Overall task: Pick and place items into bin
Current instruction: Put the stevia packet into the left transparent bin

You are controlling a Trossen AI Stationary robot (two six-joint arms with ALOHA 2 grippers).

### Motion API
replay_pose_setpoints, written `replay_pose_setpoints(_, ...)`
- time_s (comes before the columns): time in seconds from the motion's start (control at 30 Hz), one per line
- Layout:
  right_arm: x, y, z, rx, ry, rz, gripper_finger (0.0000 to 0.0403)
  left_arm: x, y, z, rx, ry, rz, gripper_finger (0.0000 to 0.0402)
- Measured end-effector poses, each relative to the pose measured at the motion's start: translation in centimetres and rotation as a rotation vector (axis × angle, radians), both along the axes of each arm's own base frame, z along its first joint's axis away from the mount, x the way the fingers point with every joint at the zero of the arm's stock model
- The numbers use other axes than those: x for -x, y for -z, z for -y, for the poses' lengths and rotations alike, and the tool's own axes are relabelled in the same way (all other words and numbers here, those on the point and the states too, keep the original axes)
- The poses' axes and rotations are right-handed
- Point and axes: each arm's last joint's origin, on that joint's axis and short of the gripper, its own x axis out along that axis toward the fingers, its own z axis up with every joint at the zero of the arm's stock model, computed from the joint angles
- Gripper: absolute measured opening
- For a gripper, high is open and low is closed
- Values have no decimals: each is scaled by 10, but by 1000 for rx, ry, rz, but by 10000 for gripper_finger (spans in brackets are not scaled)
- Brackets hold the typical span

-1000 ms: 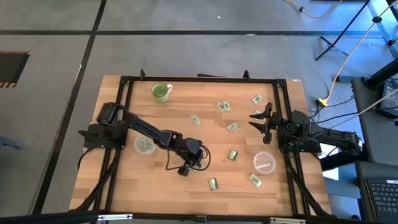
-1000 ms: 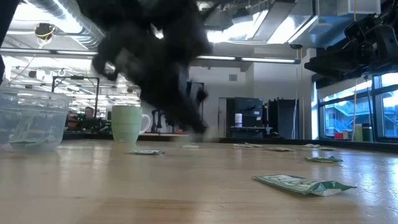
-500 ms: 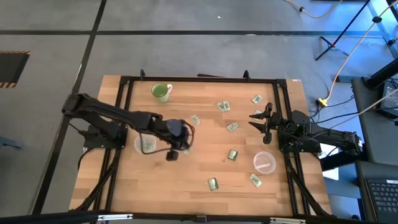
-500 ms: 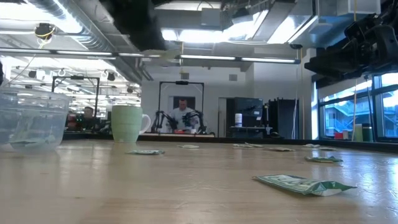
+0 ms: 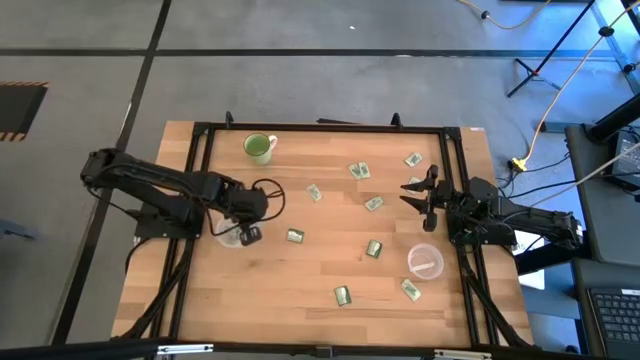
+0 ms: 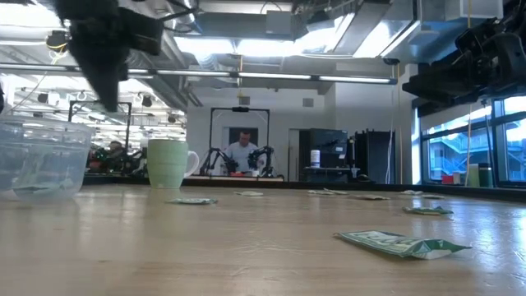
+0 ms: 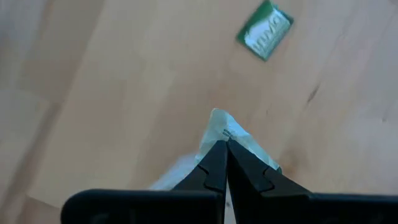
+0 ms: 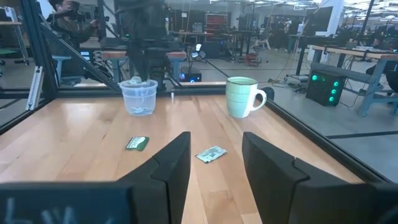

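Your left end effector (image 7: 225,163) has its fingers pressed together on a packet (image 7: 239,140), pinching it by one edge and carrying it toward the clear bin (image 5: 229,234), probably so that it falls straight in on release. Another packet (image 5: 294,236) lies on the desk (image 5: 300,300) just beside, more scattered farther right. Your right end effector (image 5: 420,192) waits spread at the desk's right edge, holding nothing

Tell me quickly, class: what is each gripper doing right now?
Left gripper: shut on a packet, moving toward the clear bin.
Right gripper: open, holding nothing, waiting at the table's right side.
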Motion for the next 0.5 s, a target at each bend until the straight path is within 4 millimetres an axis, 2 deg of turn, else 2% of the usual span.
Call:
replay_pose_setpoints(0.27,0,0,0,-2,0,1,149,26,-1,10,45,-94,56,3)
replay_pose_setpoints(0.5,0,0,0,-3,0,1,149,45,24,12,50,-185,-24,3)
